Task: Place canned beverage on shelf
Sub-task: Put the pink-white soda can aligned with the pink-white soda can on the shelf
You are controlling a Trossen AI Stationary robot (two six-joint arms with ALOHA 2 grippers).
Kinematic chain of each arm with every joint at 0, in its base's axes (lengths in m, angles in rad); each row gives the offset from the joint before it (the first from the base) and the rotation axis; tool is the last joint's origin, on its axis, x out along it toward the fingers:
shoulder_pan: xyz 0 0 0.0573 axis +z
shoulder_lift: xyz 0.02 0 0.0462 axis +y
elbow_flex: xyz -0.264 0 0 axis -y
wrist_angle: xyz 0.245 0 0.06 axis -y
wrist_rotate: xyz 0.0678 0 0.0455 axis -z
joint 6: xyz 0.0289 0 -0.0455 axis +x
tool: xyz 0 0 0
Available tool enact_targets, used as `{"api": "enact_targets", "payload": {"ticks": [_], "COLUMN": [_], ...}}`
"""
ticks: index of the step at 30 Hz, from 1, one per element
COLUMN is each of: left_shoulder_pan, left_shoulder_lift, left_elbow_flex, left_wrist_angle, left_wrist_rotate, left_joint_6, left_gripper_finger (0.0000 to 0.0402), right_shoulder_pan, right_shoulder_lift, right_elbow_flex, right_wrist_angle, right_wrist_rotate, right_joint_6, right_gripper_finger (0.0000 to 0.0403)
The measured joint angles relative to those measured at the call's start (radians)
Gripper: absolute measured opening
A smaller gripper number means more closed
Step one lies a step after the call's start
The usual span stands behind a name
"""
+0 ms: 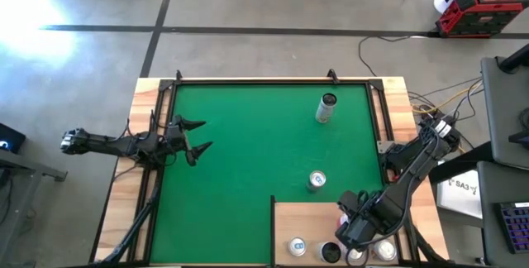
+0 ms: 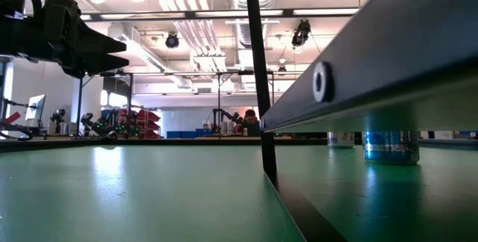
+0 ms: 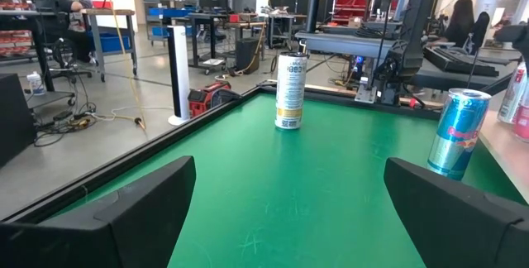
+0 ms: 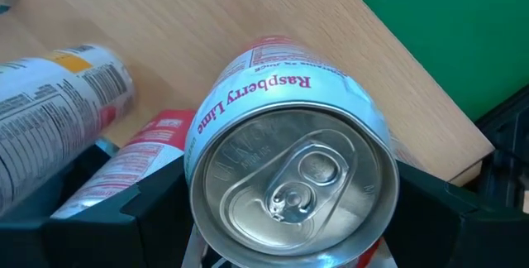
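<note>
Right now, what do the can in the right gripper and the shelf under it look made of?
Raspberry Lime can: probably aluminium, with a bare brushed silvery lid and pull tab and a glossy printed wall. Shelf: pale wood, matte, with faint straight grain; whether solid board or veneer is unclear.

The white raspberry-lime metal can [image 4: 289, 177] is showing a shiny brushed lid, sitting on the pale, matt, smooth-grained wooden shelf [image 4: 207, 20].

High view straight down over the green mat [image 1: 248, 144], low view level along it (mat height), left wrist view looking across it, right wrist view close above a can [image 4: 289, 177], blue can [image 3: 457, 131] shared by the left wrist and low views.
</note>
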Motion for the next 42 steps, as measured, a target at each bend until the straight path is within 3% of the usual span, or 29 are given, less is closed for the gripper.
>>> {"api": "enact_targets", "payload": {"ticks": [30, 42], "left_shoulder_pan": [0.000, 0.000], "left_shoulder_lift": [0.001, 0.001], "left_elbow_flex": [0.000, 0.000], "left_wrist_angle": [0.000, 0.000], "left_wrist_rotate": [0.000, 0.000], "left_joint_6": [0.000, 0.000], "left_gripper_finger": [0.0378, 0.0378], "right_shoulder_pan": [-0.003, -0.004], "right_shoulder_lift": [0.022, 0.026], "right_elbow_flex": [0.010, 0.011], "right_wrist_angle": [0.030, 0.034], "right_wrist_rotate": [0.023, 0.031], "right_joint_6": [-0.006, -0.008], "right_gripper_finger": [0.0299, 0.0366]}}
